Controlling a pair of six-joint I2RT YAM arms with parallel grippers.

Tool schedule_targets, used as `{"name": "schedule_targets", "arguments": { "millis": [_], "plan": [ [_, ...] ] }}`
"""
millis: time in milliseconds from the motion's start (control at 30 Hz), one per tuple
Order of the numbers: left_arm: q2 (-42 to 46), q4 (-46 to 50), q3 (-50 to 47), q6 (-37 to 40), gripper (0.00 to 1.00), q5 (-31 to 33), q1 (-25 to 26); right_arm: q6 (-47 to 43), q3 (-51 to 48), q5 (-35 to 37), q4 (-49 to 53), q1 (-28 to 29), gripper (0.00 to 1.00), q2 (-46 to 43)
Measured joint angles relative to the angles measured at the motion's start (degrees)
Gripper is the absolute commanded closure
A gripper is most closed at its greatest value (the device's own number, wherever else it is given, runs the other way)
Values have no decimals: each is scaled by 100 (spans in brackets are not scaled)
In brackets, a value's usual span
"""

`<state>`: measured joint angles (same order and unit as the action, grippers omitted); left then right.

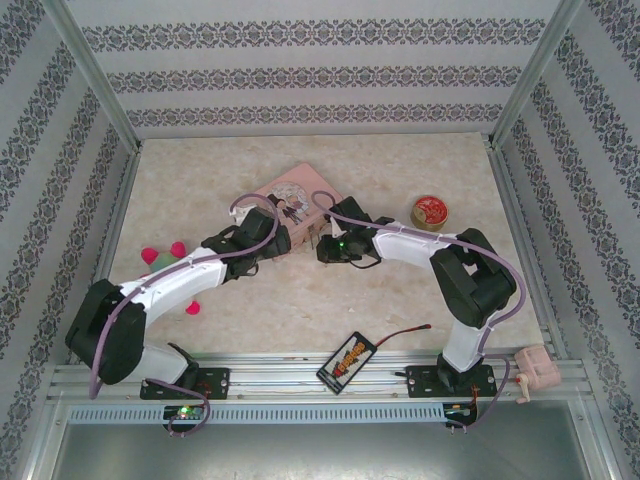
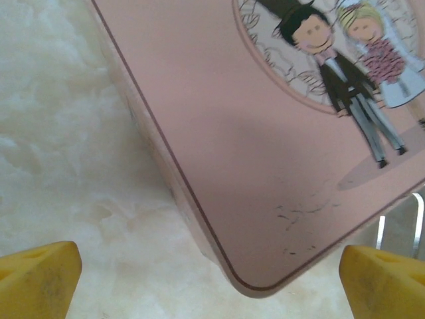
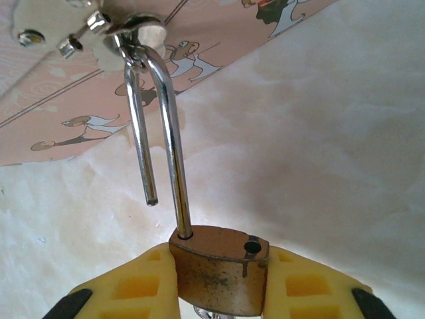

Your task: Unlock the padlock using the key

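I'm in a lab test cell: floral-striped wallpaper panels [image 1: 320,75] on silvery aluminium posts [image 1: 98,82] enclose a beige marbled bench [image 1: 400,300].

Walls [image 1: 320,70] papered in pale stripes with dark floral bands enclose a beige, marble-patterned table [image 1: 260,300]. Silvery metal posts [image 1: 92,70] rise at the back corners (leaning outward from above), and an aluminium rail [image 1: 300,372] edges the near side. Light is soft, even.

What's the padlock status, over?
Right gripper shut on padlock body. Shackle open, hooked through hasp on pink tin. Left gripper open at tin corner.
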<state>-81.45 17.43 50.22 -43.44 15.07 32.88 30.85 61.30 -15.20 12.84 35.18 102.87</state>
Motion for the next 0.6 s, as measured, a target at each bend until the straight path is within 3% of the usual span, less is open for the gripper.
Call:
{"name": "schedule_targets", "arguments": {
  "millis": [600],
  "plan": [
    [-433, -9, 168, 116, 1, 802, 9, 1047, -739, -645, -1292, -245, 100, -98]
  ]
}}
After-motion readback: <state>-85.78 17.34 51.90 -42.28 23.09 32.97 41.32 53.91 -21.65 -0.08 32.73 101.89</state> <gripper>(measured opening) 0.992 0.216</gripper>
